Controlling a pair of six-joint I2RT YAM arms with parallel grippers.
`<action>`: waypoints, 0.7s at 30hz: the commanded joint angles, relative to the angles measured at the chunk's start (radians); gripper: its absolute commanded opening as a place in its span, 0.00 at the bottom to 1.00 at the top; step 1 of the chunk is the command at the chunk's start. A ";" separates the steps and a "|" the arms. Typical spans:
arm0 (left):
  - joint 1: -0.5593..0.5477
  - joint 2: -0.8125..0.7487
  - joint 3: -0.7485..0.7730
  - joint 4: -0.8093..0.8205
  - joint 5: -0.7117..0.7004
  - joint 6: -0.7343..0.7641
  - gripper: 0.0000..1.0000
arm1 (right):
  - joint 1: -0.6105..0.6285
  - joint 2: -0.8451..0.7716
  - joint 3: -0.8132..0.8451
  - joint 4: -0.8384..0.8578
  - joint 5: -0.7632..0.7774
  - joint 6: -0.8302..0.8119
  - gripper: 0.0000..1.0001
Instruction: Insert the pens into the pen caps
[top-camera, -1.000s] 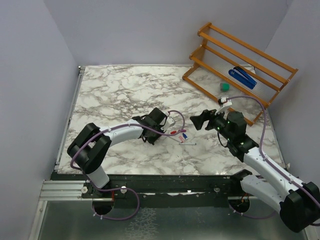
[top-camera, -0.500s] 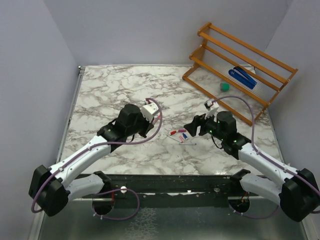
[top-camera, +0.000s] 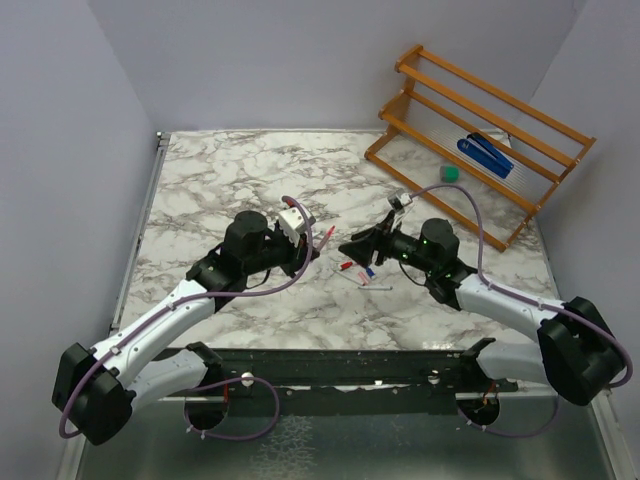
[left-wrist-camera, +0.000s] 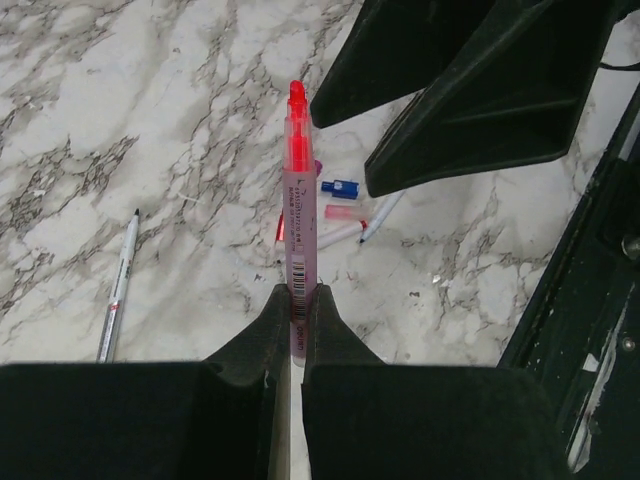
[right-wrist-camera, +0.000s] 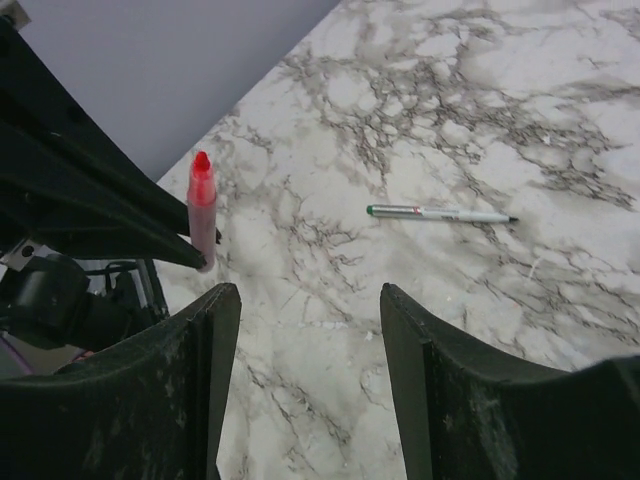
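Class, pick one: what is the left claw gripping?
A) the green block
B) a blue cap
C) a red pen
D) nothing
C: the left claw is shut on the red pen, whose tip sticks out ahead of it.

A red pen (left-wrist-camera: 297, 200) was held off the table by its tail, tip pointed to 12 o'clock in the left wrist view. At its 3 o'clock a blue cap (left-wrist-camera: 340, 186) and pink cap (left-wrist-camera: 340, 211) were seen lying beside a white pen (left-wrist-camera: 378, 218). A second white pen (left-wrist-camera: 118, 290) was seen lying at 8 o'clock.
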 joint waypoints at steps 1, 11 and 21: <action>0.006 -0.024 -0.019 0.074 0.078 -0.039 0.00 | 0.036 0.026 0.046 0.160 -0.046 0.037 0.62; 0.006 -0.003 -0.013 0.083 0.094 -0.044 0.00 | 0.080 0.061 0.076 0.196 -0.048 0.041 0.59; 0.009 0.006 -0.012 0.090 0.118 -0.045 0.00 | 0.120 0.154 0.116 0.275 -0.044 0.051 0.36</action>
